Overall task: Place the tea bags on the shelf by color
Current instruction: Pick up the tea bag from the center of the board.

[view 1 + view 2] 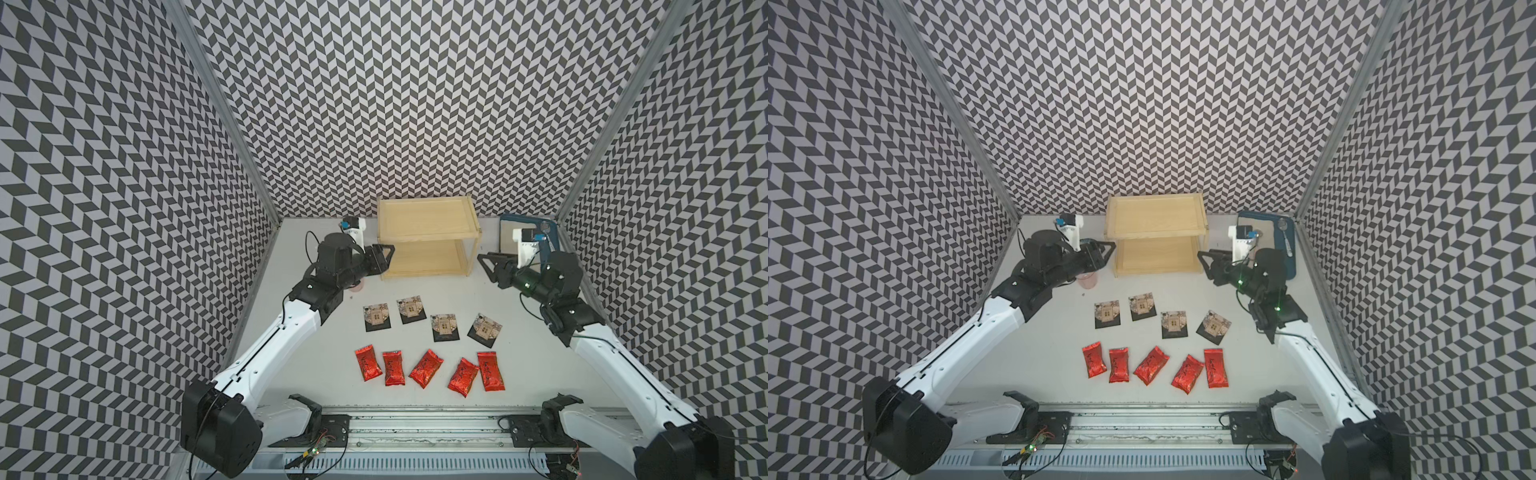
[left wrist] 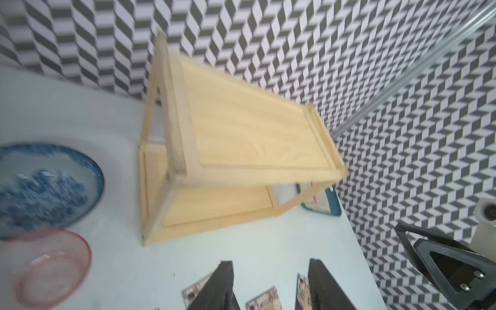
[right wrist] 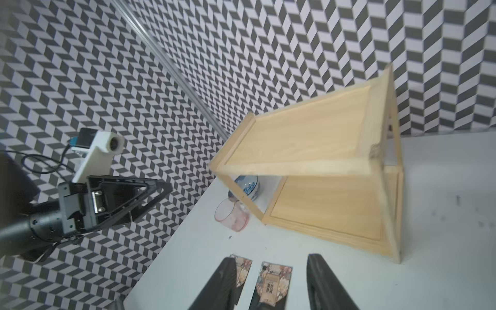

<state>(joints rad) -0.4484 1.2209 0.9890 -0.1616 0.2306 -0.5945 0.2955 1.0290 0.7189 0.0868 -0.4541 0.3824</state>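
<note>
Tea bags [image 1: 426, 368] all lie on the white surface [image 1: 316, 345] in both top views. Four black squares [image 1: 445, 327] form a row at the middle, and five red pouches [image 1: 392, 368] form a row at 6 o'clock from them. The shelf [image 1: 428, 220] stands at 12 o'clock against the back wall. The left hand [image 1: 386, 257] hangs at the shelf's 9 o'clock and the right hand [image 1: 486, 266] at its 3 o'clock. A blue tray [image 1: 1291, 257] sits at 2 o'clock.

In the left wrist view, the left hand [image 2: 271, 279] has its fingers [image 2: 222, 284] parted and grips nothing. Black squares lie on the surface below. A blue-patterned bowl [image 2: 45, 185] and a pink cup [image 2: 51, 268] sit beside the shelf.

In the right wrist view, the right hand [image 3: 271, 281] is likewise parted and empty, with a black square on the surface under the gap.
</note>
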